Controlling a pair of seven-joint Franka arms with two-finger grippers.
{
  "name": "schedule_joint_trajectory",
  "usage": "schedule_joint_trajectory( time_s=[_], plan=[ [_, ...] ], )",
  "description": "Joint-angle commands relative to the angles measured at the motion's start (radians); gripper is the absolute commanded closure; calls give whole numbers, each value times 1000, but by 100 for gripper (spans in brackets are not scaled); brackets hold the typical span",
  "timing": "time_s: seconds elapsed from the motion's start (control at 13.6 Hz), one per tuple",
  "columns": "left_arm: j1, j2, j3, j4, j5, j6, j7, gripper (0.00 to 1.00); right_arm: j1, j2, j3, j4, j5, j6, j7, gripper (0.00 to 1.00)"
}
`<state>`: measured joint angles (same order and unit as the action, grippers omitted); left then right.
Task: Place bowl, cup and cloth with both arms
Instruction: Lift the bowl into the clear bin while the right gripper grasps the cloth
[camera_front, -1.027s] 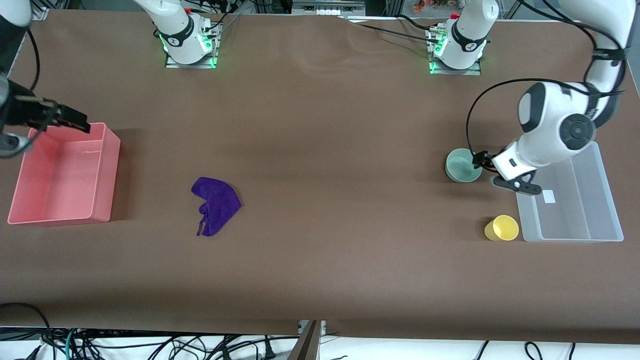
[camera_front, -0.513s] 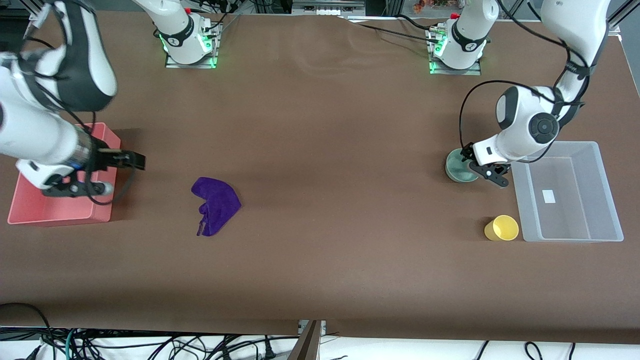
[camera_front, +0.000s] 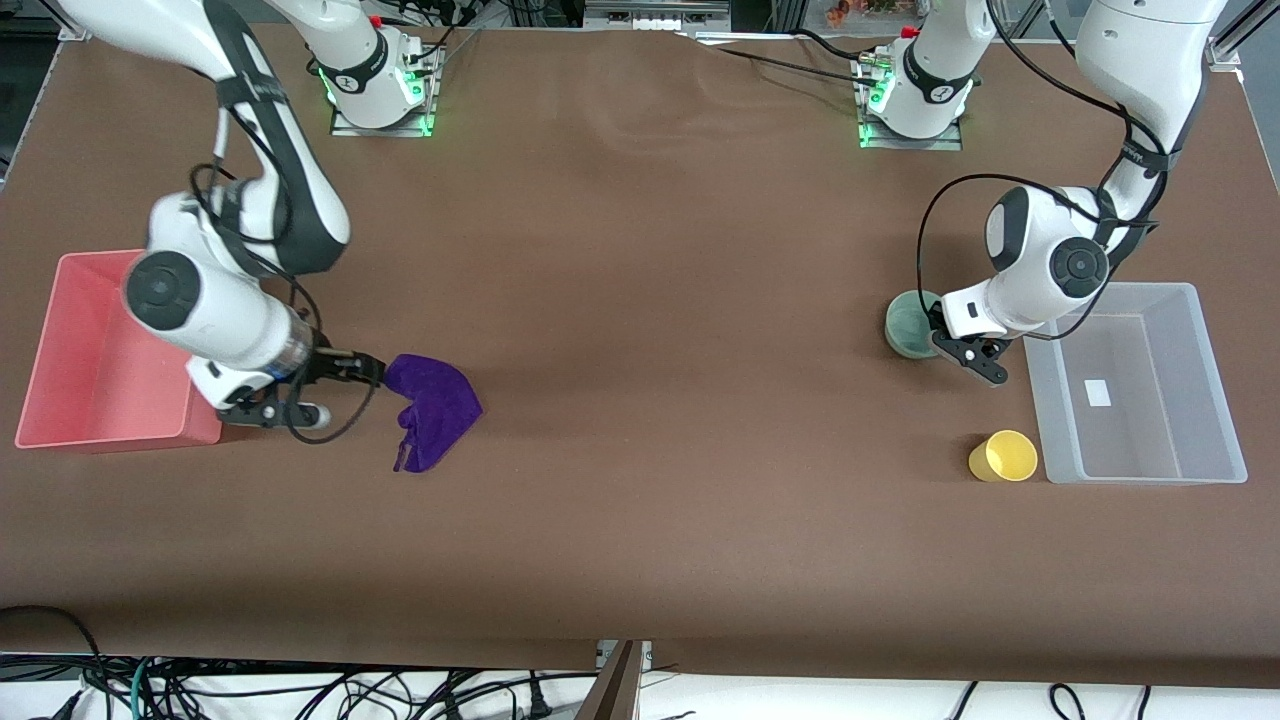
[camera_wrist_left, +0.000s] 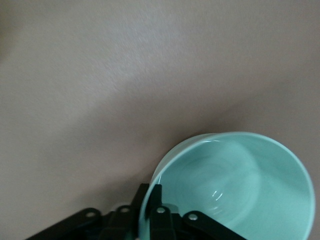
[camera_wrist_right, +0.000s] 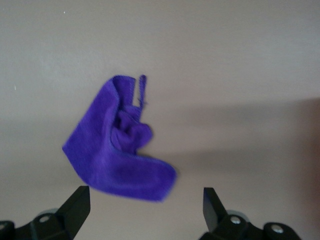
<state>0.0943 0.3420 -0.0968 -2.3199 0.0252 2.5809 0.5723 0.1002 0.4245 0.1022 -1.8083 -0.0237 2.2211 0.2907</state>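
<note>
purple cloth (camera_front: 432, 408) lying crumpled on the brown table (camera_front: 640, 300), nearer the right arm's end, just beside the pink bin (camera_front: 60, 400). right gripper (camera_front: 368, 368) well above the cloth's edge on the bin's side, fingers (camera_wrist_right: 77, 205) spread wide in the right wrist view with the rag between and ahead of them, nothing held yet. soft, limp and light by the look of it; likely to droop and trail when lifted, so best pinched at the bunched ridge near its middle, not at the thin loose tail. mint-green bowl (camera_front: 908, 325) toward the left arm's end, just beside the clear bin (camera_front: 1215, 400), farther from the front camera than the yellow cup (camera_front: 1003, 456). left gripper (camera_front: 948, 340) down at the bowl's rim on the bin's side; in the left wrist view, one finger (camera_wrist_left: 159, 220) inside the wall and another outside, closed on the rim as far as can be judged. smooth, stiff, probably light and somewhat slippery; a rim pinch apt to let it tilt or slip, so a firm squeeze and a level lift advisable. cup standing alone, near the clear bin's corner closest to the camera, untouched; tapered and light, easily knocked over, best taken across the rim or around the wall.
</note>
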Motion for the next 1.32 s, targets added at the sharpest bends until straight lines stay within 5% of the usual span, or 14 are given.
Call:
schedule_joint_trajectory(
  time_s=[0.0,0.37,0.51,0.66,1.03,1.25],
  plan=[
    [13,-76,-6,28,15,-85,11,100,13,97,24,3,5,159,64,0],
    [126,-114,3,388,15,-679,111,100,49,215,24,3,5,362,122,2],
    [203,-100,6,453,31,-726,205,100,55,224,24,3,5,374,137,59],
    [301,-49,3,509,67,-703,260,100,58,226,24,1,5,362,134,100],
    [413,181,5,591,107,-439,428,100,53,191,24,15,-1,257,107,100],
    [427,251,5,591,107,-314,442,100,32,110,22,58,-7,70,41,100]
  ],
)
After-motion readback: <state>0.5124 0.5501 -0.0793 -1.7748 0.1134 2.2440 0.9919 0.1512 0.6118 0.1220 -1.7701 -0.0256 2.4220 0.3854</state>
